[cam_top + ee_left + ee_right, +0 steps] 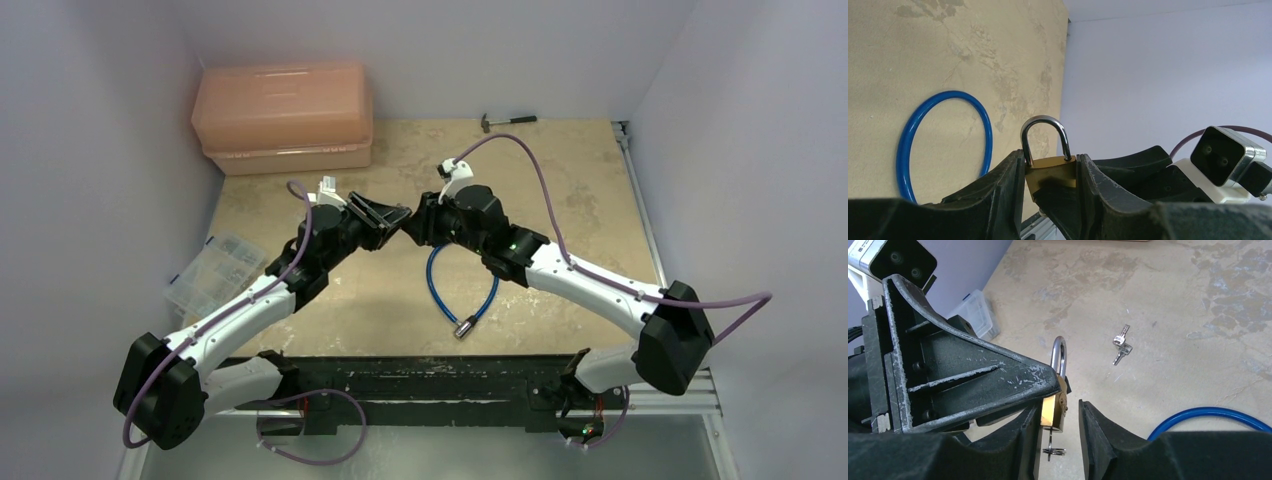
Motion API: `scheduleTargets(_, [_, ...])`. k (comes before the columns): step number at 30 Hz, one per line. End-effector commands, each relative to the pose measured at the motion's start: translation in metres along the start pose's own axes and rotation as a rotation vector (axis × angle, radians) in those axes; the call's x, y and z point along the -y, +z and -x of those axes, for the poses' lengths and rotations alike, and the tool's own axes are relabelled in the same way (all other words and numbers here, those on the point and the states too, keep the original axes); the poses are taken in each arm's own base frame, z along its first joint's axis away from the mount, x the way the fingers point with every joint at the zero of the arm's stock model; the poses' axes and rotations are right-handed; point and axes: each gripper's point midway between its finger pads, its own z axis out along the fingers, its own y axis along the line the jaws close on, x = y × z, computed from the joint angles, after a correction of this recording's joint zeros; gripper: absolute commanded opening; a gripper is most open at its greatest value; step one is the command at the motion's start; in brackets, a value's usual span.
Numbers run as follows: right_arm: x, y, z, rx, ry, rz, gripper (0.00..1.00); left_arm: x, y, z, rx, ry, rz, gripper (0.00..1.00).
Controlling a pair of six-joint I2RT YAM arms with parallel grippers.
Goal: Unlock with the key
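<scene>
Soft, even light from above leaves the beige tabletop [600,200] bright, with faint diffuse shadows beneath the arms [250,300]. A small glare sits on the shackle of the brass padlock [1050,172]. In both wrist views the nearest black fingers [993,200] blur along the bottom edge.

Pale lilac walls [450,50] round a mottled beige table top [560,170] — soft, even light.
Beyond the left pincer [396,224], in the far left corner, a salmon plastic box [283,118] against the wall; nearward of it, at the table's edge, a clear compartment case [212,272]. Beyond the right pincer [418,224], by the back wall, a small hammer [510,120]. Nearward of both — a dark scuffed rail [440,375].
</scene>
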Motion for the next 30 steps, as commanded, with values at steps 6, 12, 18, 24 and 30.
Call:
scheduleTargets(6, [-0.01, 0.0, 0.033, 0.094, 0.0, -0.004, 0.26, 0.041, -0.008, 0.006, 0.007, -0.005, -0.112, 0.0])
scheduleTargets(12, [-0.008, -0.003, 0.029, 0.08, -0.005, -0.008, 0.0, 0.038, -0.008, 0.0, -0.024, 0.038, -0.107, 0.0])
scheduleTargets(18, [-0.011, -0.025, 0.031, 0.094, 0.01, 0.015, 0.0, 0.032, -0.014, 0.007, 0.008, 0.151, -0.058, 0.68])
scheduleTargets(24, [-0.026, -0.05, 0.024, 0.078, 0.023, 0.117, 0.0, 0.051, -0.022, 0.002, -0.007, 0.16, -0.199, 0.8])
scheduleTargets(30, [-0.039, -0.064, 0.027, 0.092, 0.036, 0.197, 0.0, 0.063, -0.024, -0.008, -0.046, 0.125, -0.309, 0.61])
